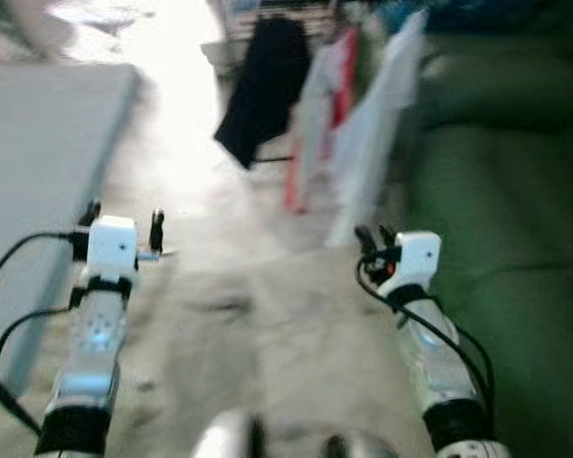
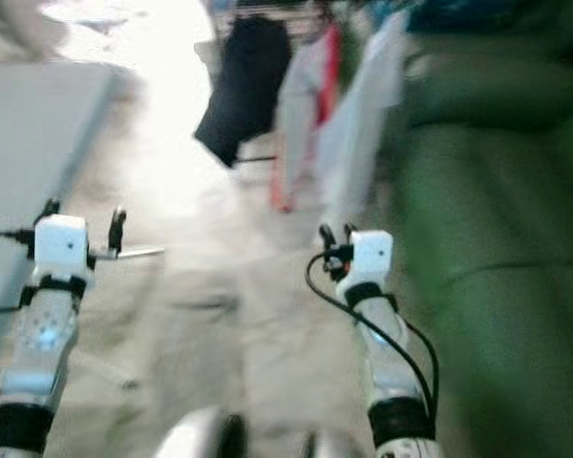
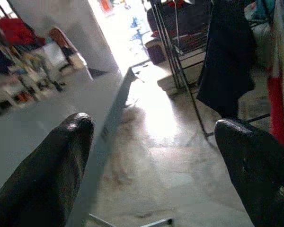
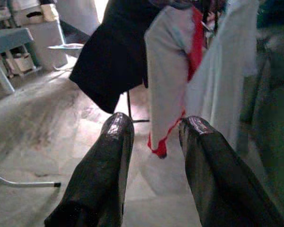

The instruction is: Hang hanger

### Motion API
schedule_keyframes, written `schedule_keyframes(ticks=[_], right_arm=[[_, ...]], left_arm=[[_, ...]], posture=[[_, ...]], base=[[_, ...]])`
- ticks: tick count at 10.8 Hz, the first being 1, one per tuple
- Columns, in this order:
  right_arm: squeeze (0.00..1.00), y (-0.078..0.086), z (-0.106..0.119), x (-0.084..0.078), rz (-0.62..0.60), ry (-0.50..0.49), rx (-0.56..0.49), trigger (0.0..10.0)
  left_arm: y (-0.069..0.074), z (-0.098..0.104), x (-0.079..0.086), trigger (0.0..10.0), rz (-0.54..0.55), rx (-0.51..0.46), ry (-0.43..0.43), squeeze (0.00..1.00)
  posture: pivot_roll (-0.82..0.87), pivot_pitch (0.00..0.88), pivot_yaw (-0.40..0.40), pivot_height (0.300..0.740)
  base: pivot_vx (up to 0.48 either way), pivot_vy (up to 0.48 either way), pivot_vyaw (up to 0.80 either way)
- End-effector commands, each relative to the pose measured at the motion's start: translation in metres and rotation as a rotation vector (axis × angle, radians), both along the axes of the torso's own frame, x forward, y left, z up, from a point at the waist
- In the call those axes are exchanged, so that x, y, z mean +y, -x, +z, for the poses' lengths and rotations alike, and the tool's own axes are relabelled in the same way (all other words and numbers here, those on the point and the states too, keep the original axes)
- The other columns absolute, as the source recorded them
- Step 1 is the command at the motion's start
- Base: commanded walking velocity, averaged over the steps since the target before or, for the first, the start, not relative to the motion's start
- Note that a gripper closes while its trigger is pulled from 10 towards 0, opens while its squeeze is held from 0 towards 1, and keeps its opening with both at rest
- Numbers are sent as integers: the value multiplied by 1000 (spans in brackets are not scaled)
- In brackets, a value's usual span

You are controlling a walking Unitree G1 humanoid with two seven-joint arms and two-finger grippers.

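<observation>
The eye views are blurred. Ahead stands a clothes rack (image 3: 177, 52) carrying a black garment (image 1: 265, 88), a white and red garment (image 1: 317, 114) and a white garment (image 1: 377, 124). I cannot make out a separate hanger. My left gripper (image 1: 124, 221) is raised at the left beside the grey table, its fingers wide open with nothing between them. My right gripper (image 1: 374, 237) is raised at the right, pointing at the hanging clothes, open and empty. In the right wrist view its fingers (image 4: 114, 156) frame the white and red garment (image 4: 168, 71).
A grey table (image 1: 38, 143) runs along the left. A green sofa (image 1: 506, 239) lines the right. A thin metal bar with a black end cap (image 4: 26, 183) lies low near the table. Pale floor (image 1: 239, 324) stretches to the rack, with bright light beyond.
</observation>
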State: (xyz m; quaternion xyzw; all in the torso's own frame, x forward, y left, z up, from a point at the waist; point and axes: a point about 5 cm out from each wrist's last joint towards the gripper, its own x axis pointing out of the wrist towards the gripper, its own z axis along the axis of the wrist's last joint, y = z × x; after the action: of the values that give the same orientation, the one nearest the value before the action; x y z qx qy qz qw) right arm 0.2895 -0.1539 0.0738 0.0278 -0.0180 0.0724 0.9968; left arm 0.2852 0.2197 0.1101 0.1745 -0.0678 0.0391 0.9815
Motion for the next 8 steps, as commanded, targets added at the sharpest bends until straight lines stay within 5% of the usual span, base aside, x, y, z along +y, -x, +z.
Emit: schedule_keyframes(ticks=[1,4,8], right_arm=[[0,7,-2,-8,-59,2,-7,10000],[0,17,-9,-15,-38,42,23,10000],[0,0,5,-4,46,76,-12,10000]], left_arm=[[-5,1,-4,10000,-55,29,-7,0],[-7,3,-9,10000,-49,7,15,0],[10,-7,-12,10000,-49,8,-4,0]], posture=[[29,122,89,740],[36,147,36,740],[64,139,-27,740]], base=[[0,0,0],[0,368,0],[297,373,0]])
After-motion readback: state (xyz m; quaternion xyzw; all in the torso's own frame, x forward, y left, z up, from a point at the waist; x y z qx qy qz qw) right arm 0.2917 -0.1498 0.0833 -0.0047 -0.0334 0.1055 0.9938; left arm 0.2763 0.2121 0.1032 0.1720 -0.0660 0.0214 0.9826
